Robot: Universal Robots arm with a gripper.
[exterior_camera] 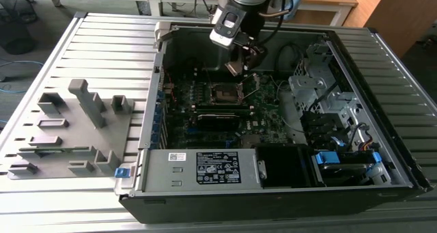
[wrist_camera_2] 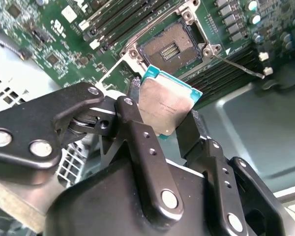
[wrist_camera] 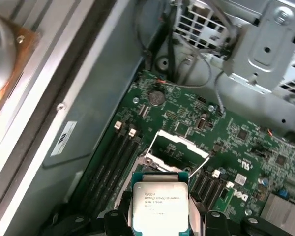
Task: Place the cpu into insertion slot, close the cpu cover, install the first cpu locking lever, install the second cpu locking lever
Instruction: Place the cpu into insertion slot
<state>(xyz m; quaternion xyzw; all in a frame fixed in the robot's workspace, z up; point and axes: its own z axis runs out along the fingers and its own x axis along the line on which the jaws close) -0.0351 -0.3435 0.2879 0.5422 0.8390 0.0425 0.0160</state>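
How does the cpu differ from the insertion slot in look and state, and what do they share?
The cpu has a dull silver metal top; the insertion slot has a dark centre inside a silvery rim. The cpu is clamped in the gripper, up off the green board; the insertion slot sits fixed in that board, empty. Both are square and close in size.

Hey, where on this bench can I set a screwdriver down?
Bare slatted table on the exterior view's left, behind the grey fixture and beside the computer case; also the strip in front of the fixture. Inside the case it is crowded: the pincer holds the cpu near the insertion slot.
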